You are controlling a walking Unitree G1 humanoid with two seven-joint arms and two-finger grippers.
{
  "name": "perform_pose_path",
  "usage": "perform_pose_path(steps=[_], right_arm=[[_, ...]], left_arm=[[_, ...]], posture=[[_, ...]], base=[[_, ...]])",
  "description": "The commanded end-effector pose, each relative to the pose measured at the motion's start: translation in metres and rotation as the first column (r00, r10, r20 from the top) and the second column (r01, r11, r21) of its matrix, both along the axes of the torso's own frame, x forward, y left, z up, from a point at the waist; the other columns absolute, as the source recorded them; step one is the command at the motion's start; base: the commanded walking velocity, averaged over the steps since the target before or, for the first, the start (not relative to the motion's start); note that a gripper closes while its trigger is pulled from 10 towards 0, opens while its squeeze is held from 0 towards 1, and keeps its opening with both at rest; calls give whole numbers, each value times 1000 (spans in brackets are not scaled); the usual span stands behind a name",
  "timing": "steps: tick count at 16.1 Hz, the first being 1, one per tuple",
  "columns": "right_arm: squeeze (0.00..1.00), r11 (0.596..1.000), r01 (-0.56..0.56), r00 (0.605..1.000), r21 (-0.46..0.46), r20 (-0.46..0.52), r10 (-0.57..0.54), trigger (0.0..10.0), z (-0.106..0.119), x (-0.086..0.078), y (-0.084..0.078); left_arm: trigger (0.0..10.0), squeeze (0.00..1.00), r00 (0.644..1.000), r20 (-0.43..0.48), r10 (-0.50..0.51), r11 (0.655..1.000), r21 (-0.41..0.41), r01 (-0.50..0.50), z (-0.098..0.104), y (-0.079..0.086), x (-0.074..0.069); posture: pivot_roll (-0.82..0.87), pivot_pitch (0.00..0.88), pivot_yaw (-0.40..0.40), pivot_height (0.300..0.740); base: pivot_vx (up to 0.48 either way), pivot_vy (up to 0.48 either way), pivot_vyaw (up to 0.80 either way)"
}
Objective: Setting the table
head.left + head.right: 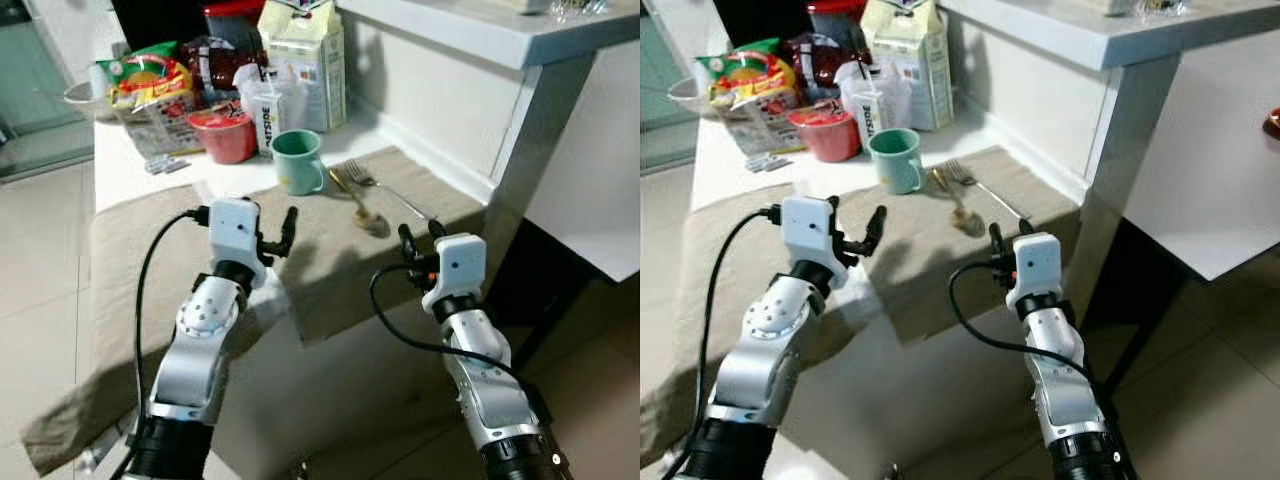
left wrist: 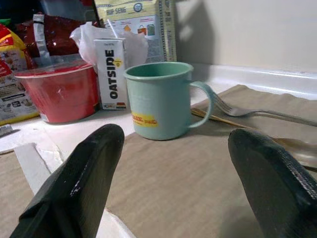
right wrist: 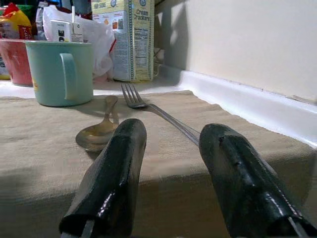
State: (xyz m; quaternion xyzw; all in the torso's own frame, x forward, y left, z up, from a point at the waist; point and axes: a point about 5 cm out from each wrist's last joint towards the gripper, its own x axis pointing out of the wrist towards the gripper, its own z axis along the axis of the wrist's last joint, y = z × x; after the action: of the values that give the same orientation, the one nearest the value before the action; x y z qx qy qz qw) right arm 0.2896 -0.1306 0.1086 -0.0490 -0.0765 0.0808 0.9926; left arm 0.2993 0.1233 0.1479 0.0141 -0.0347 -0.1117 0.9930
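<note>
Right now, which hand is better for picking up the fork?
Probably the right hand. It is open and sits near the fork handle. The left hand is farther away, facing the mug.

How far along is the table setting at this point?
Partly laid: a beige cloth covers the table, with a green mug, fork and spoon lying on it. Nothing is in hand: the left gripper and right gripper hover open at the cloth's near edge. Left: no plate is out, and groceries crowd the far end.
</note>
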Motion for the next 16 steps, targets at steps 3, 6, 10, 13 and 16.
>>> perform_pose_path(steps=[3,6,10,13,16], right_arm=[[0,1000,8,1000,9,2,-8,10000,2,1,0],[0,1000,8,1000,-12,0,-8,10000,3,2,0],[0,1000,-5,1000,5,-19,5,10000,0,0,1],[0,1000,-11,1000,-12,-23,11,10000,-2,0,3],[0,1000,-19,999,-12,-30,19,10000,-3,1,3]], left_arm=[[10000,0,1000,11,13,1000,-3,-13,3,1,-2],[10000,0,1000,9,1,1000,10,-1,3,-2,-3],[10000,0,1000,-3,10,1000,-2,-10,2,-3,-1],[10000,0,1000,-10,6,1000,-5,-6,1,-6,-1],[10000,0,999,4,48,998,-44,-48,4,-2,1]], posture=[[-152,0,109,740],[-152,0,106,740],[-155,0,106,740],[-155,0,107,740],[-153,0,103,740]], base=[[0,-480,0],[0,-475,646],[0,-446,486],[269,-394,0],[231,-129,498]])
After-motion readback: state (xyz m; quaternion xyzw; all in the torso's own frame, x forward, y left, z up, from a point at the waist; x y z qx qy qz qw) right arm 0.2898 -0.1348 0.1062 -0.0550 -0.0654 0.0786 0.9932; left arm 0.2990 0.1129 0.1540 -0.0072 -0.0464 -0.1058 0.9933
